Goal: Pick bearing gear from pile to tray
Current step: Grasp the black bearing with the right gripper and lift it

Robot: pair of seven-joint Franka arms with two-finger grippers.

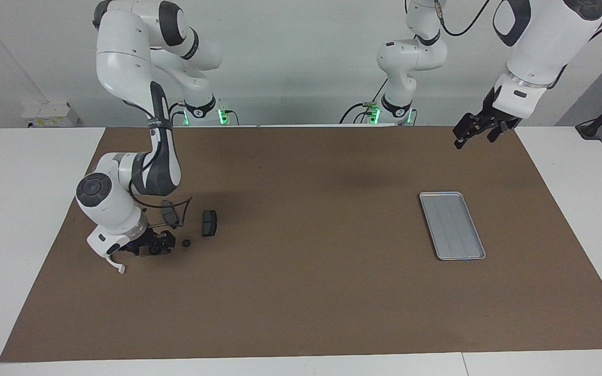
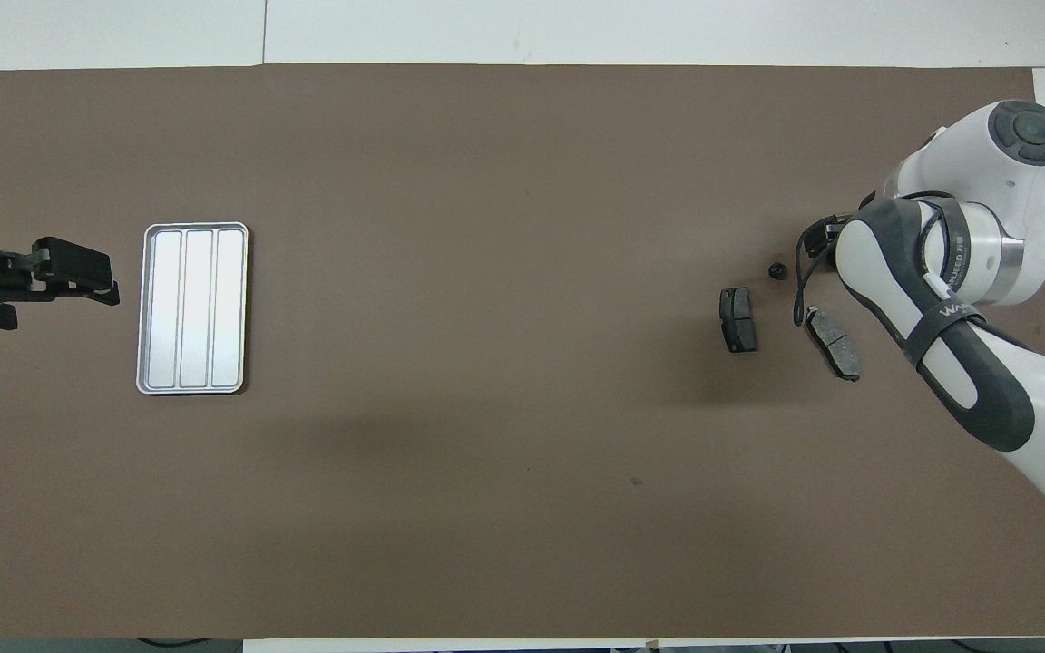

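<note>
The pile lies at the right arm's end of the mat: two dark brake-pad plates (image 1: 209, 223) (image 1: 170, 213) and a tiny black round piece (image 1: 186, 243) (image 2: 776, 269). A white curved piece (image 1: 115, 263) shows beside the right wrist. My right gripper (image 1: 155, 246) is low over the mat, right beside the round piece. In the overhead view its own arm mostly hides it. The silver ribbed tray (image 1: 452, 225) (image 2: 193, 308) lies bare at the left arm's end. My left gripper (image 1: 476, 133) (image 2: 73, 272) waits open and empty, raised beside the tray.
A brown mat (image 1: 301, 292) covers most of the white table. The right arm's forearm (image 2: 940, 317) hangs over the pile's outer edge.
</note>
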